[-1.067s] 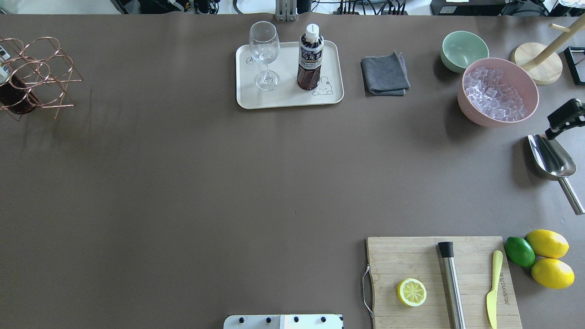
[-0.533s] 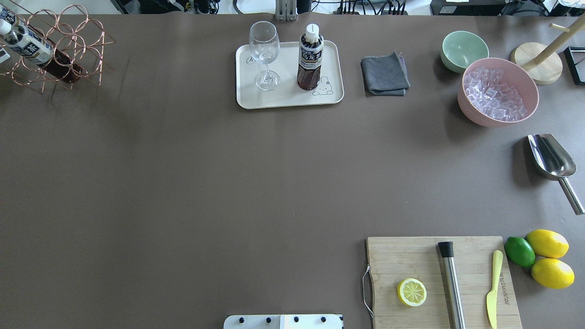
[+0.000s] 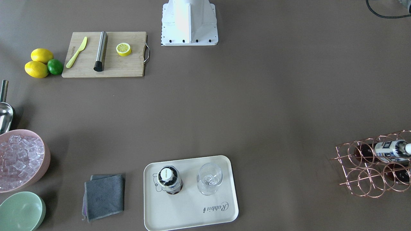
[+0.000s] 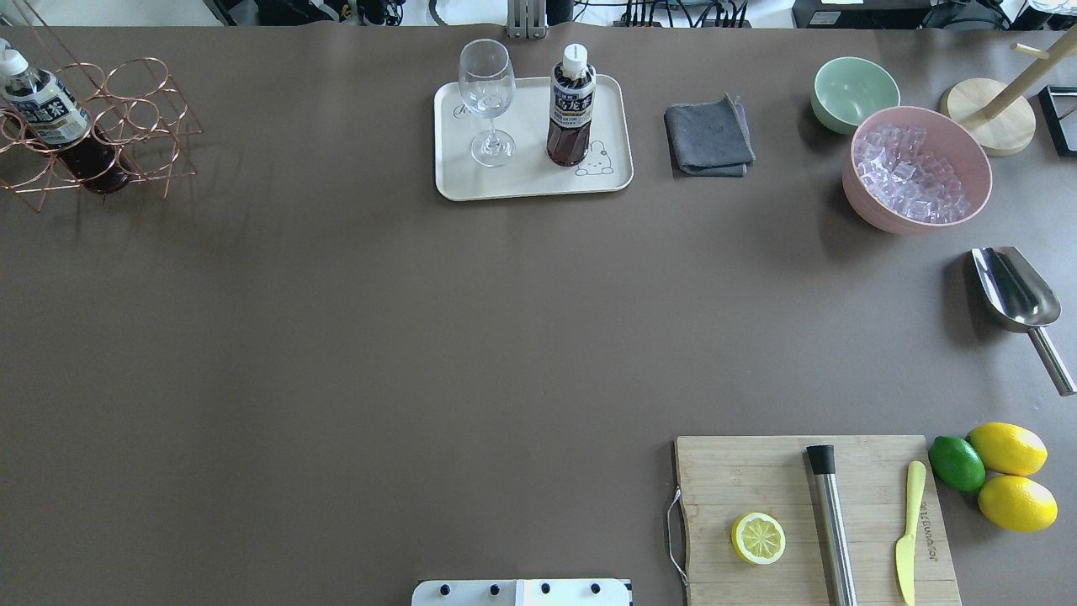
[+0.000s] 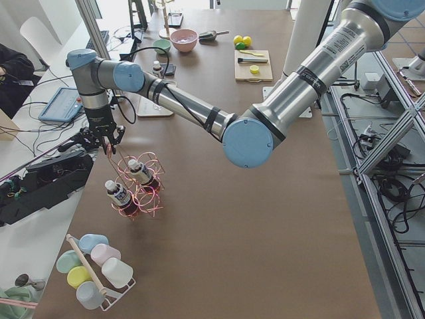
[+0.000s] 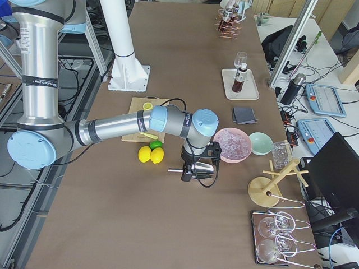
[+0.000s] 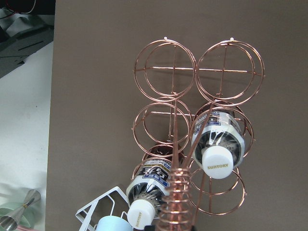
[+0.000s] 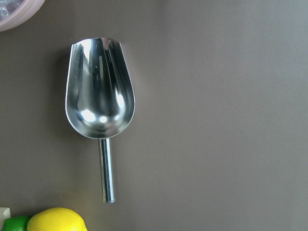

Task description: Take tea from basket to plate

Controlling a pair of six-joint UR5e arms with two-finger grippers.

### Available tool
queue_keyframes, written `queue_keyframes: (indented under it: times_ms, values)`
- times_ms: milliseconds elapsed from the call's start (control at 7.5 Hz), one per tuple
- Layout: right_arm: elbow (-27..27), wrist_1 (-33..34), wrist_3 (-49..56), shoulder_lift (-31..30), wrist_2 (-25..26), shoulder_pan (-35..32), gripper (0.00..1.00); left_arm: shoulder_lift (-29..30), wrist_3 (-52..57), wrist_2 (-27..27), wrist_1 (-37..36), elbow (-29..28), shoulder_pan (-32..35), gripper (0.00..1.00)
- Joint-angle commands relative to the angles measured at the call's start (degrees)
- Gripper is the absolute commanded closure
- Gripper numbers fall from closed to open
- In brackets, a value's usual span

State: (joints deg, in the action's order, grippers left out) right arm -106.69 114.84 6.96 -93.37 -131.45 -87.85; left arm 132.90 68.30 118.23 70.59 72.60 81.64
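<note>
One tea bottle [image 4: 571,105] stands upright on the cream plate [image 4: 530,181] beside a clear wine glass [image 4: 486,88]; it also shows from across the table [image 3: 169,181]. The copper wire basket [image 4: 151,109] is at the far left with two more tea bottles [image 7: 216,139] [image 7: 151,180] in its rings. My left gripper [image 5: 106,136] is at the top of the basket's loop handle [image 7: 177,192], which runs up into its jaws. My right gripper [image 6: 197,168] hovers over a steel scoop [image 8: 101,91]; it is wide open.
A grey cloth [image 4: 708,136], a green bowl [image 4: 854,91] and a pink bowl of ice [image 4: 915,168] lie right of the plate. A cutting board [image 4: 808,513] holds a lemon half, muddler and knife; lemons and a lime [image 4: 1001,475] lie beside it. A cup rack [image 5: 99,266] stands near the basket.
The basket has swung away from the table's left edge, towards the far side, then back a little, tilting as it went. The right gripper has left the overhead view.
</note>
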Motion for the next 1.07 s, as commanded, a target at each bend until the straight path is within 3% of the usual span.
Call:
queue_keyframes:
  times_ms: [0,667,800,933]
  values:
    - [1.7,-0.1,0.0,0.2,-0.4,-0.1,0.00,0.3,-0.5,0.0,0.4,-0.5,-1.2,1.00]
    - [2.2,-3.1,-0.1,0.8,-0.7,-0.2,0.00,0.3,-2.9,-1.1,1.6,-0.9,-2.1,0.98]
    - [2.3,-3.1,0.0,0.7,-1.4,-0.2,0.00,0.2,-2.7,-1.0,1.7,-0.9,-2.4,0.19]
    - [1.8,-3.2,0.2,0.8,-1.7,-0.5,0.00,0.2,-3.2,-0.8,1.6,-0.7,-2.3,0.02]
